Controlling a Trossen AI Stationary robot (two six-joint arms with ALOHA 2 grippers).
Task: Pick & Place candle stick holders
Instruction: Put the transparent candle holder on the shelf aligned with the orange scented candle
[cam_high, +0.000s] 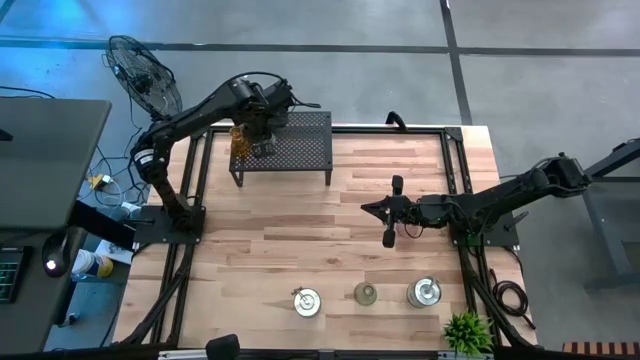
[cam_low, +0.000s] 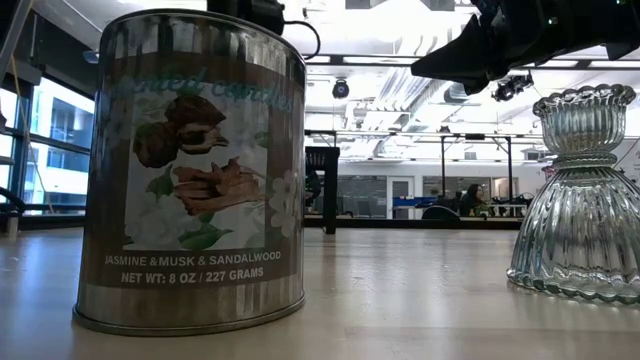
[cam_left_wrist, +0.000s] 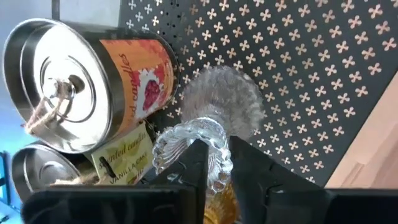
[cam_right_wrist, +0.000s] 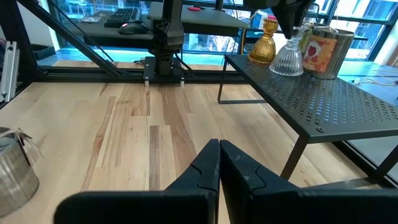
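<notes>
On the black perforated rack at the table's far left stand a clear glass candle stick holder, an amber one and two tin candles. The clear holder rests upright on its foot. My left gripper points steeply down over it, slightly open, with its fingers on either side of the scalloped rim's wall. My right gripper hangs shut and empty over the table's right middle. Two silver tins and a ribbed glass holder stand near the front edge. My left gripper comes from above with one finger over the cup's mouth and the other outside the scalloped rim. Whether either finger touches the glass, I cannot tell. The holder stands upright on the rack.
The rack's free surface stretches to the right of the holders. Bare wooden table lies between the rack and the front row. A small green plant sits at the near right corner. In the low view the tin and glass holder loom close.
</notes>
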